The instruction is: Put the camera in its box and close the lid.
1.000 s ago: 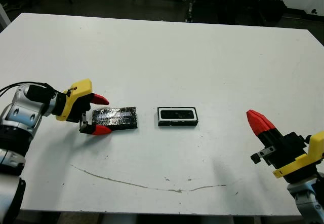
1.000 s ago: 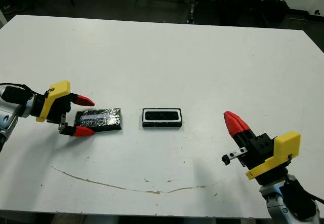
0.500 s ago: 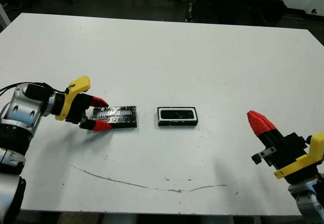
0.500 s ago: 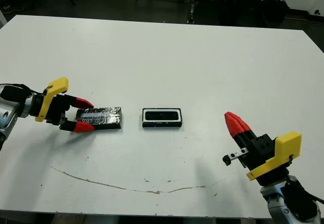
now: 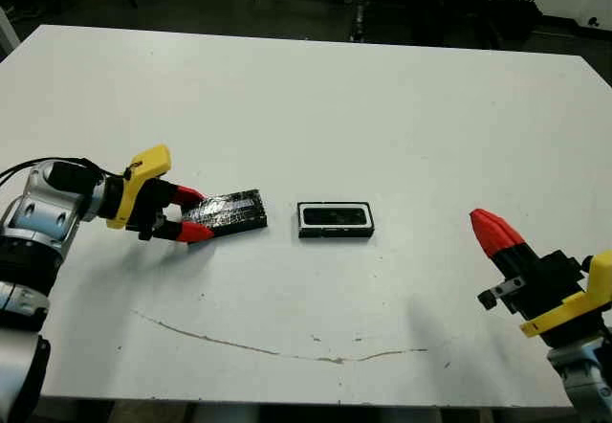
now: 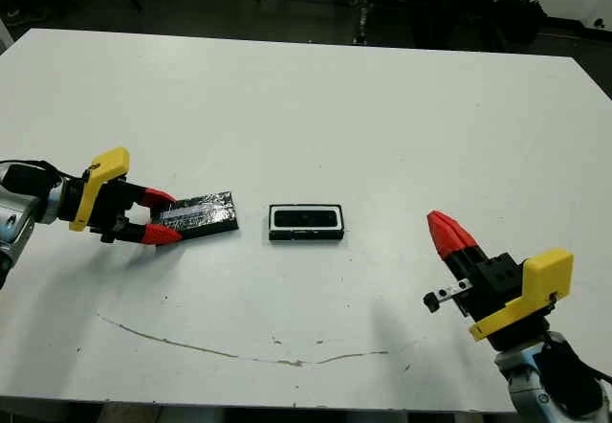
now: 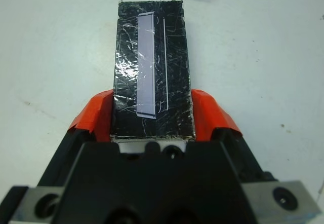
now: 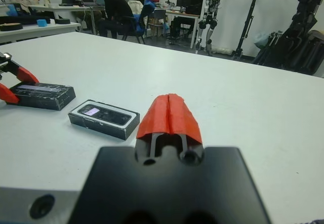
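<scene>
The lid (image 5: 234,211), a glossy black panel with silvery patches, lies left of centre, skewed with its far end angled away. My left gripper (image 5: 192,214) is shut on its near end; in the left wrist view the red fingers (image 7: 96,110) press both long edges of the lid (image 7: 152,57). The box (image 5: 304,218) stands in the middle of the table, apart from the lid. The camera (image 8: 104,114) lies inside it, screen up. My right gripper (image 5: 490,232) is shut and holds nothing, hovering at the right, well away from the box.
A thin brown scuff line (image 5: 277,351) runs along the table near its front edge. In the right wrist view, people (image 8: 114,8) sit at desks beyond the table's far side, with equipment stands to the right of them.
My left gripper's fingers have closed onto the lid's near end. The lid has turned, its far end swinging away from me. The right arm has hardly moved.
</scene>
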`<state>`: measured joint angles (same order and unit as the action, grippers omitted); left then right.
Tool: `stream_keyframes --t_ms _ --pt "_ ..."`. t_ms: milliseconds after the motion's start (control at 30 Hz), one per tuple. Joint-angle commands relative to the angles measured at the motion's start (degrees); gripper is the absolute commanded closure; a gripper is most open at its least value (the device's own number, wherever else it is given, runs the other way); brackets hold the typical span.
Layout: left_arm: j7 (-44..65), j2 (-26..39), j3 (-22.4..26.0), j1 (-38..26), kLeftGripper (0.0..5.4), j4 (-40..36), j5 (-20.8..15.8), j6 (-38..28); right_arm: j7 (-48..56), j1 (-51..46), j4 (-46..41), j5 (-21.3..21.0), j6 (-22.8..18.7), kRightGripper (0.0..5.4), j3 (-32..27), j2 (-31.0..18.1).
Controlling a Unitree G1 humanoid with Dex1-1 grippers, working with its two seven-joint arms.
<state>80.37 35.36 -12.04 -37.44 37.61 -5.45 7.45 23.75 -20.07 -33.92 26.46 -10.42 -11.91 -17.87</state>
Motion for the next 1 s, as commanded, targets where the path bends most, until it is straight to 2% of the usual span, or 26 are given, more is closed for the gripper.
stream_keyframes --t_ms 33,233,400,567,733,1000 --pt "-1.3 -0.7 1.1 0.4 2.24 0.4 -0.8 5.1 0.0 0.0 -0.2 0.1 -0.7 5.40 -0.5 -0.8" --pt "-2.8 -4.3 7.7 2.2 2.24 -3.1 -8.9 7.9 -0.3 0.0 -0.1 -0.3 -0.5 5.40 0.1 -0.5" --pt "-1.6 -6.2 7.9 0.2 2.24 -3.7 -11.5 10.7 0.1 0.2 0.4 0.0 -0.2 5.40 0.6 -0.3" --pt "1.1 -10.6 6.3 -3.9 2.24 2.5 -10.6 6.8 -0.3 0.1 0.0 -0.1 -0.4 5.40 1.0 -0.1" --pt "1.6 -14.1 4.6 -7.8 2.24 10.1 -8.5 6.6 -0.1 -0.2 0.1 0.6 -0.3 5.40 0.7 0.0" --pt "0.0 -17.9 2.6 -11.0 2.24 18.6 -2.9 0.6 -0.2 -0.6 -0.2 1.1 -0.8 5.40 0.7 0.0"
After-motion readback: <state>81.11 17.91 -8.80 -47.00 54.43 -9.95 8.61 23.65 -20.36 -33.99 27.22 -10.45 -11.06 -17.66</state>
